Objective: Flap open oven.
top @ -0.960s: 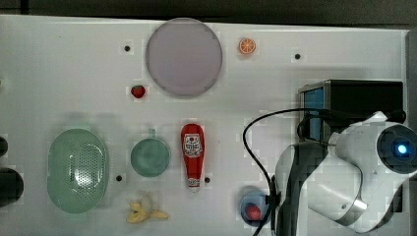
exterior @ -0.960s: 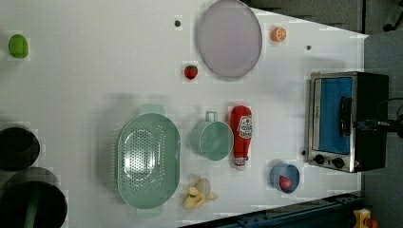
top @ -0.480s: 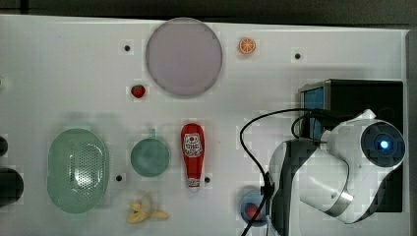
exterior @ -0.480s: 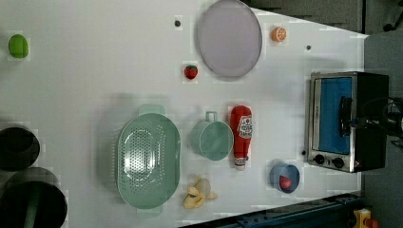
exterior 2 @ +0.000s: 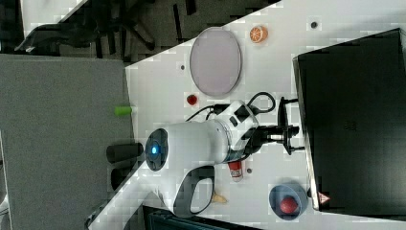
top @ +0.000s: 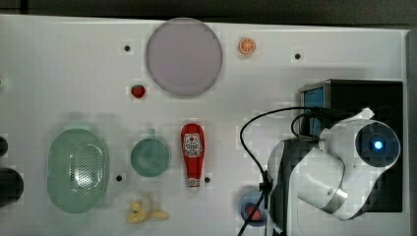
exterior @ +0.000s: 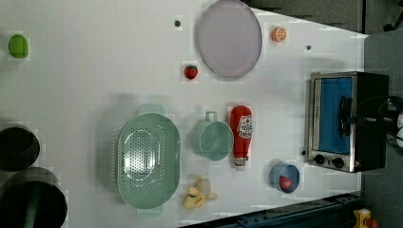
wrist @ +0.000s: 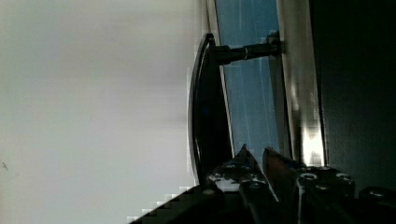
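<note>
- The oven (exterior: 349, 121) sits at the left view's right edge, door closed.
- The gripper (wrist: 254, 161), jaws nearly together, meets the bar handle (wrist: 205, 107); contact is apparently a pinch, partly hidden.
- The arm (top: 339, 167) hides the oven's front in the top view.

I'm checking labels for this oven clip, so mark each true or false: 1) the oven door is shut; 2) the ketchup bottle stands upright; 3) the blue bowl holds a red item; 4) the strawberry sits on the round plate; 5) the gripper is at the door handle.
1) True: the oven door lies flat against its front.
2) False: the ketchup bottle lies on its side.
3) True: the blue bowl holds a red item.
4) False: the strawberry sits on the table beside the round plate.
5) True: the gripper is at the door handle.
</note>
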Action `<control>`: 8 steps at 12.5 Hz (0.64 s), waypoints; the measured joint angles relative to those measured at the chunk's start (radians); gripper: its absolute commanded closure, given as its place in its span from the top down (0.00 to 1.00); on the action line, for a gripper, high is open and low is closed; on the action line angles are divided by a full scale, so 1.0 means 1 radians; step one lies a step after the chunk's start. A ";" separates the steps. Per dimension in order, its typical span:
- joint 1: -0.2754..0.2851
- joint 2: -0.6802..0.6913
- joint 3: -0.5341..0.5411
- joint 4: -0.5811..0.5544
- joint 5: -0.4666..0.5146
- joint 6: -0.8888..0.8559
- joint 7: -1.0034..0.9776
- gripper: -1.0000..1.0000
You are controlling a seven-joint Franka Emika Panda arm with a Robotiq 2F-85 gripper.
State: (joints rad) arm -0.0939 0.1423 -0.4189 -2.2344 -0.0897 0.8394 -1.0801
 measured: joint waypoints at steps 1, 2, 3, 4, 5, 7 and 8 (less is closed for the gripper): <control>-0.002 0.000 0.005 -0.006 0.001 0.011 0.000 0.17; -0.002 -0.001 0.011 -0.012 0.002 0.011 0.000 0.17; 0.001 -0.003 0.018 -0.014 -0.017 0.012 0.000 0.17; 0.002 -0.006 0.035 -0.018 -0.063 0.014 0.007 0.17; 0.006 -0.006 0.052 -0.027 -0.115 0.019 0.022 0.17; 0.022 -0.006 0.090 -0.043 -0.243 0.020 0.101 0.17; 0.038 -0.002 0.103 -0.051 -0.289 0.019 0.157 0.17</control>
State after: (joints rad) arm -0.0555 0.1399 -0.3157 -2.2852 -0.3789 0.8584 -0.9229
